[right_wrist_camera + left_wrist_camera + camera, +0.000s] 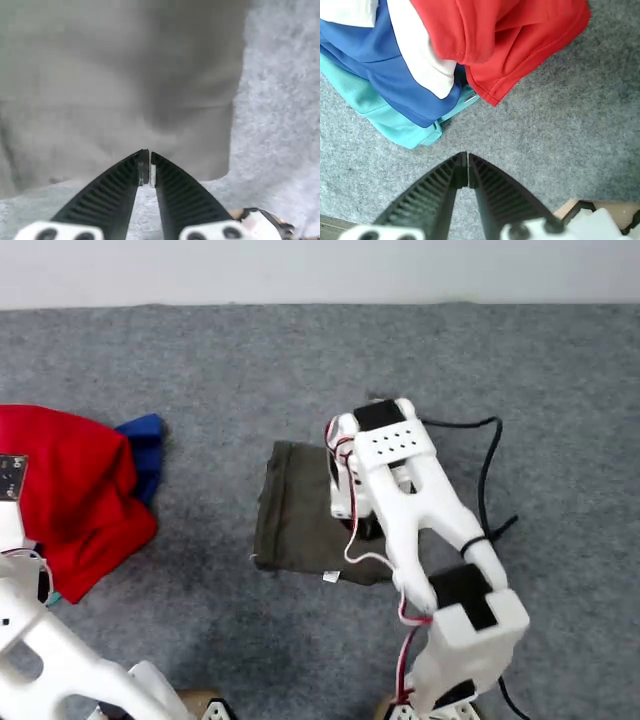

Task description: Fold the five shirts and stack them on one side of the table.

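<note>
Folded olive shirt (300, 520) mid-table, under the right arm
Right gripper (148, 170) is closed and empty, tips at the shirt's edge, so this arm is nearer; left gripper (468, 167), also closed and empty, hangs just beside the pile (80, 490), well apart to the left

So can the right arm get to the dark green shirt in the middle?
Probably yes. The right arm hangs right over the dark green shirt, and nothing lies between them. Its jaws are shut near the shirt's edge, so they would need to open first to grab it.
</note>
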Controlling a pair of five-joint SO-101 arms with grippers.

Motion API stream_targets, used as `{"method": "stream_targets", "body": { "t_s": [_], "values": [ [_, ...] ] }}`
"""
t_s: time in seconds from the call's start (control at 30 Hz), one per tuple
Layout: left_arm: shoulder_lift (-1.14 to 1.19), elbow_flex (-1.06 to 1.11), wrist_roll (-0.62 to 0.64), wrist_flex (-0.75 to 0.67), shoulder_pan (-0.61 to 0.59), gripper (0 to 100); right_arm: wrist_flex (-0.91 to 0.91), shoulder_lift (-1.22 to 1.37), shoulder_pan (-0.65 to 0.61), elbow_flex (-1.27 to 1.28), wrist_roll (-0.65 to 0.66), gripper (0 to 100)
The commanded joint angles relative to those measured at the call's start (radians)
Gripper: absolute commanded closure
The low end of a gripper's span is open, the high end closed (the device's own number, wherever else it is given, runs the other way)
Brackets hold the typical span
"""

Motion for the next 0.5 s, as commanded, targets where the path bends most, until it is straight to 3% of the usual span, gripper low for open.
{"method": "stream_targets", "body": {
  "t_s": [0.0, 0.27, 0.47],
  "values": [
    [-0.017, -0.004, -0.005, -0.020, 0.000, 98, -0.031, 0.067, 0.068, 0.028, 0.034, 98.8],
    [-0.017, -0.004, -0.005, -0.021, 0.000, 98, -0.084, 0.246, 0.104, 0.091, 0.035, 98.8],
    [-0.017, -0.004, -0.005, -0.025, 0.000, 98, -0.005, 0.166, 0.093, -0.037, 0.035, 98.8]
  ]
}}
